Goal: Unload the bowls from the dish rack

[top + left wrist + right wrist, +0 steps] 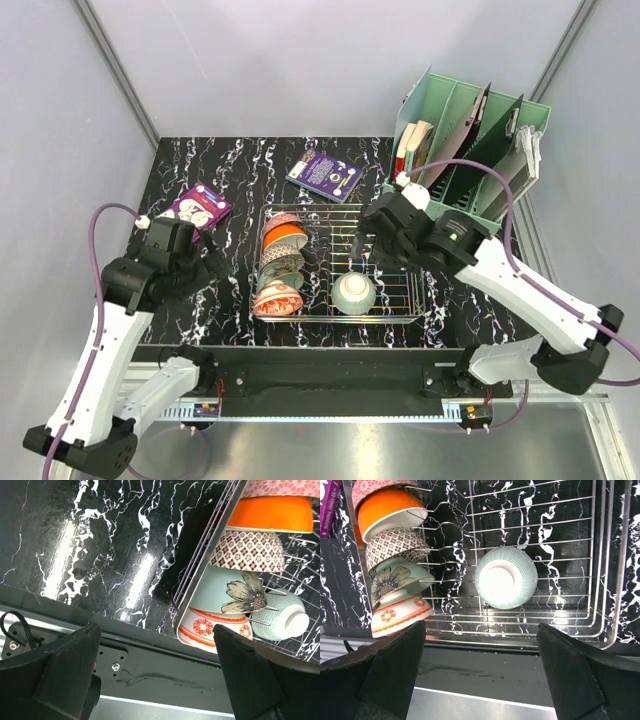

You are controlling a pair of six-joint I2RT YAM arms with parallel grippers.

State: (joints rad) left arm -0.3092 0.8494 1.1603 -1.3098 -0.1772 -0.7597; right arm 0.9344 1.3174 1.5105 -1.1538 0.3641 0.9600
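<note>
Five tilted bowls [280, 262] nested along left side of dish rack [400, 280]; celadon bowl [354, 293] inverted mid-rack

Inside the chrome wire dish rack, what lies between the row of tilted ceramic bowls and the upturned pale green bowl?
Nothing: bare bars of the chrome wire dish rack separate the row of tilted bowls from the pale green bowl; right wrist view.

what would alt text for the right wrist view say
Looking down into a chrome wire dish rack on a black marbled table: a pale green ribbed bowl lies bottom-up mid-rack, and five bowls stand on edge in a row at the picture's left. The right hand's open fingers frame the bottom.
</note>
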